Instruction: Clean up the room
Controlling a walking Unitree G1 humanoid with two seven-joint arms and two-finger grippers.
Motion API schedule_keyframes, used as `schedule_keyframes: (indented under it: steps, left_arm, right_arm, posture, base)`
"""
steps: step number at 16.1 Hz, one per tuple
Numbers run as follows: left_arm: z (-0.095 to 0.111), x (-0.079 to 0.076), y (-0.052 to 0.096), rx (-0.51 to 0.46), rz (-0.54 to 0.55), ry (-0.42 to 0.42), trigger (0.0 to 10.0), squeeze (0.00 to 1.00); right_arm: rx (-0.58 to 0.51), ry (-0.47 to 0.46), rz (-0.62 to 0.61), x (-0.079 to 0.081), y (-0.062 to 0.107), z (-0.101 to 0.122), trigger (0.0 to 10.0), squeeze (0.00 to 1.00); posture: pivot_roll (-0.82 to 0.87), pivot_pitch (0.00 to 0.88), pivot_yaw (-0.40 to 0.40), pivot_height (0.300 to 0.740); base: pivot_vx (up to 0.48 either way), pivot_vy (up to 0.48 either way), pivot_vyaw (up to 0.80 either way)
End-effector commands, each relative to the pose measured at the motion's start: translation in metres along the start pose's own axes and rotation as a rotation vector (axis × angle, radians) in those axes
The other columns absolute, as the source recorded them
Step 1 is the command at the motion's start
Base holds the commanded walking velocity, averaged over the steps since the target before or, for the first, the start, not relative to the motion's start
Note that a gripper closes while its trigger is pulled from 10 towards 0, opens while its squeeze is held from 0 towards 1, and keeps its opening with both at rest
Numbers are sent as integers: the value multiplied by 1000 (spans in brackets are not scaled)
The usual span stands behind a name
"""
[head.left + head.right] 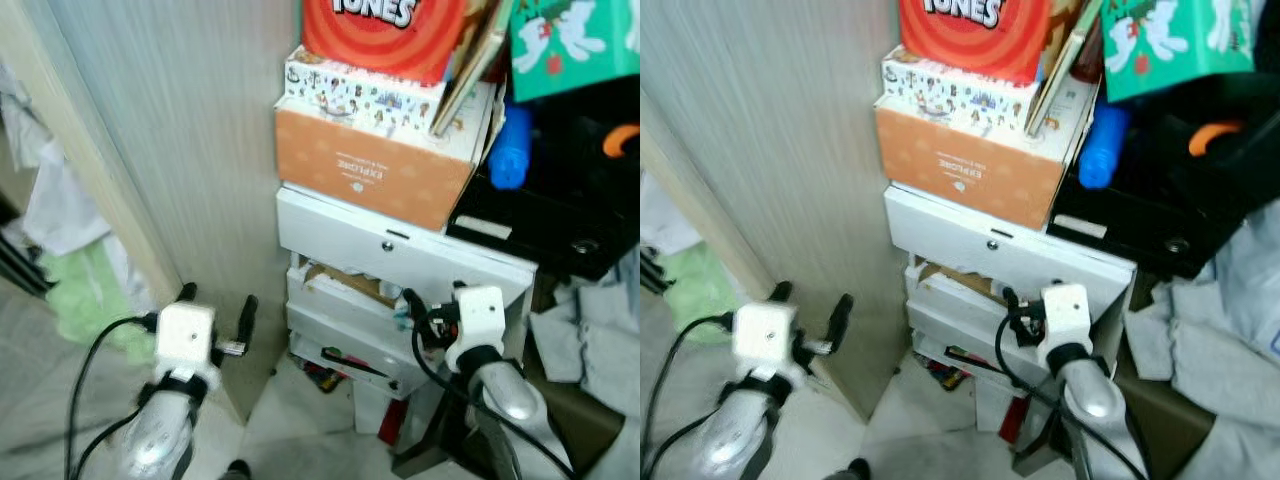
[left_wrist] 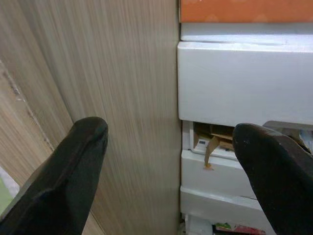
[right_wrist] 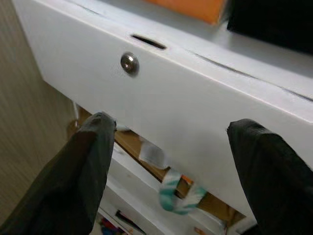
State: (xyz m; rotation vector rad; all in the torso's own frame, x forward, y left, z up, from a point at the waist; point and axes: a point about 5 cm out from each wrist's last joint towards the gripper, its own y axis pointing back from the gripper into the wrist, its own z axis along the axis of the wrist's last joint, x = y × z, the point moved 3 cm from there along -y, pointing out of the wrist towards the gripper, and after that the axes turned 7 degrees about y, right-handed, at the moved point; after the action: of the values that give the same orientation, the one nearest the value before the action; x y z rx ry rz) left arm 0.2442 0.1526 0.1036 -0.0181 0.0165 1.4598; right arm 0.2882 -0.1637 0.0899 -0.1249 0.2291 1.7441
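The white drawer unit (image 1: 400,250) stands against a wood-grain panel (image 1: 170,130), with an orange cardboard box (image 1: 370,170) on its top and a blue bottle (image 1: 510,150) beside that box. The right gripper (image 3: 166,161) is just before the top drawer front, fingers wide apart and holding nothing, near a small teal-white loop (image 3: 177,196) in the gap below. The left gripper (image 1: 215,305) is near the panel, also wide open and empty. Grey cloth (image 1: 1210,330) lies to the right.
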Motion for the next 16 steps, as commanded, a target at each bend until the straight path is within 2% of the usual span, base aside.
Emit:
schedule_keyframes:
  steps: [1, 4, 6, 8, 10, 16]
  left_arm:
    - [-3, 20, 8, 26, 93, -25, 10000, 0]
    - [-3, 31, 26, 41, 155, -58, 10000, 0]
    - [-3, 42, 33, 55, 190, -83, 10000, 0]
    - [-1, 41, 28, 43, 191, -82, 10000, 0]
    - [1, 34, 24, 32, 163, -68, 10000, 0]
    - [0, 32, 22, 34, 157, -72, 10000, 0]
  right_arm:
    - [12, 5, -4, -6, 9, -1, 10000, 0]
    - [22, 13, -5, -13, 31, -3, 10000, 0]
    - [39, 17, -9, -19, 40, -5, 10000, 0]
    - [32, 50, -8, -21, 37, -4, 10000, 0]
    - [22, 45, 3, -17, 32, -2, 10000, 0]
    - [25, 39, 14, -15, 28, 0, 10000, 0]
  posture:
    - [-28, 137, -60, 740]
    - [-38, 144, -59, 740]
    - [-38, 142, -59, 740]
    - [-40, 133, -58, 740]
    - [-40, 125, -60, 740]
    - [-38, 114, -65, 740]
  base:
    - [0, 0, 0]
    - [0, 0, 0]
    - [0, 0, 0]
    - [0, 0, 0]
    - [0, 0, 800]
    - [0, 0, 773]
